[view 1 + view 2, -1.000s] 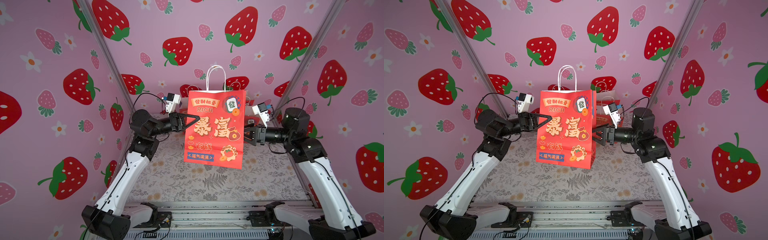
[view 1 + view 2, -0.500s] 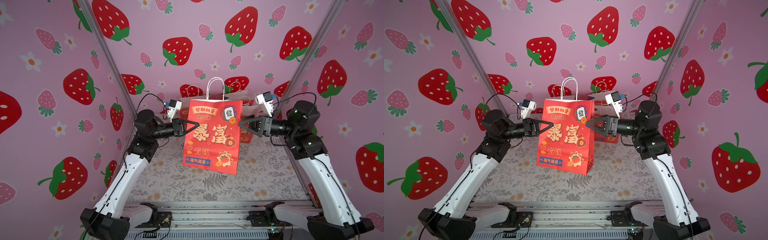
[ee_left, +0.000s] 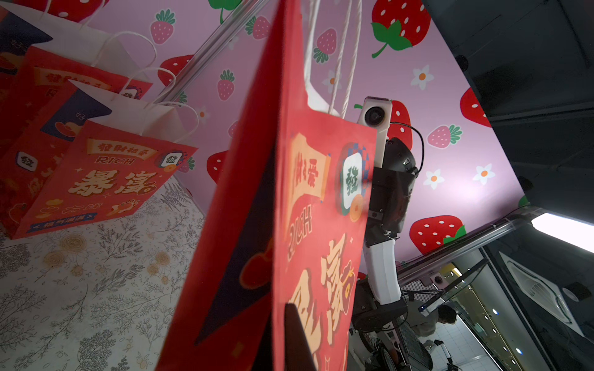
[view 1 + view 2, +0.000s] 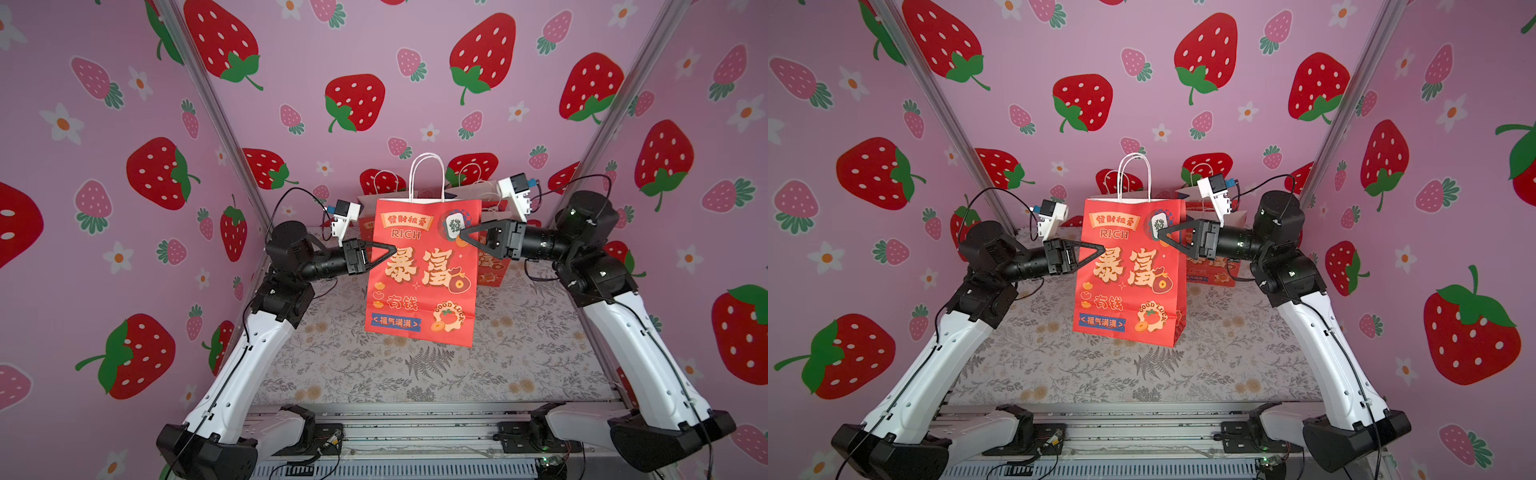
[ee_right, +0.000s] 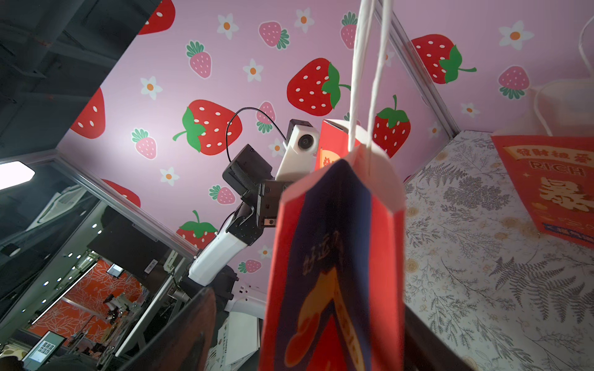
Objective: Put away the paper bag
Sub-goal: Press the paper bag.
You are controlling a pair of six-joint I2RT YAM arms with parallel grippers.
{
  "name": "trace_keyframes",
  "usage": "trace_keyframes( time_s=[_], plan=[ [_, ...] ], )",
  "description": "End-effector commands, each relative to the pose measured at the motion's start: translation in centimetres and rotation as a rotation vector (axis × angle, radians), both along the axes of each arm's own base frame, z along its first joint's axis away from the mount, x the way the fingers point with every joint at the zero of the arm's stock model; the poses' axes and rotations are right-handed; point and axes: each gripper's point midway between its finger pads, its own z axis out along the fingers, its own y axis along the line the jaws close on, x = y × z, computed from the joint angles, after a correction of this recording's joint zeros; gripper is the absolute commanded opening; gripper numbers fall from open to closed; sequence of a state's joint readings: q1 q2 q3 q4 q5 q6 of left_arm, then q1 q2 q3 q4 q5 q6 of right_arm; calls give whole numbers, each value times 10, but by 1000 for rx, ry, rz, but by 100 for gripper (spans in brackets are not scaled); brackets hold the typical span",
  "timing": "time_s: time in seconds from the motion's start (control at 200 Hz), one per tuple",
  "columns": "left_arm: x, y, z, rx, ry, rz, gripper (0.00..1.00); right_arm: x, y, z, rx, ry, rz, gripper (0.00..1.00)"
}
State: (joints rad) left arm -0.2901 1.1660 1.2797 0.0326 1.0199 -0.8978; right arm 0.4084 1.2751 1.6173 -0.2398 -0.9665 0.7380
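One light paper bag (image 4: 424, 266) held over the worktop (image 4: 415, 374).
Left end effector (image 4: 391, 248) clamps its side fold; right end effector (image 4: 463, 237) gapes astride the other. Thin, crushable: folded edges look safest.

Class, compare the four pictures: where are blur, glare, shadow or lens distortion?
In both top views, light is even and the paper bag sharp, but the corner posts splay under the wide-angle lens; in the left wrist view, the bag's side panel is shadowed and a lamp glares; in the right wrist view, the near bag is blurred.
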Motion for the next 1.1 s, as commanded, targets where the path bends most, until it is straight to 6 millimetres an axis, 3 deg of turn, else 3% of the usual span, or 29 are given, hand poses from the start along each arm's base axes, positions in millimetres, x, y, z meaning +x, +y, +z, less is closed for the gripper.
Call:
trace_keyframes(
  time_s=[0.0, 0.3, 0.825, 0.86, 1.046, 1.096],
  plan=[
    [-10, 3, 24, -16, -84, 11, 0, 4, 5, 2, -16, -40, -33, 72],
    [-12, 4, 25, -19, -87, 16, 0, 10, 8, -3, -36, -52, -77, 53],
    [-20, 5, 26, -13, -88, 5, 0, 22, 11, -19, -63, -4, -105, 2],
    [-20, 5, 25, -7, -86, 6, 4, 22, 9, -19, -61, -4, -105, 0],
    [-26, 11, 19, 25, -89, 39, 71, 30, -7, -15, -39, 37, -73, 0],
    [-28, 13, 19, 32, -95, 48, 81, 35, -15, -14, -29, 59, -51, 0]
  ],
)
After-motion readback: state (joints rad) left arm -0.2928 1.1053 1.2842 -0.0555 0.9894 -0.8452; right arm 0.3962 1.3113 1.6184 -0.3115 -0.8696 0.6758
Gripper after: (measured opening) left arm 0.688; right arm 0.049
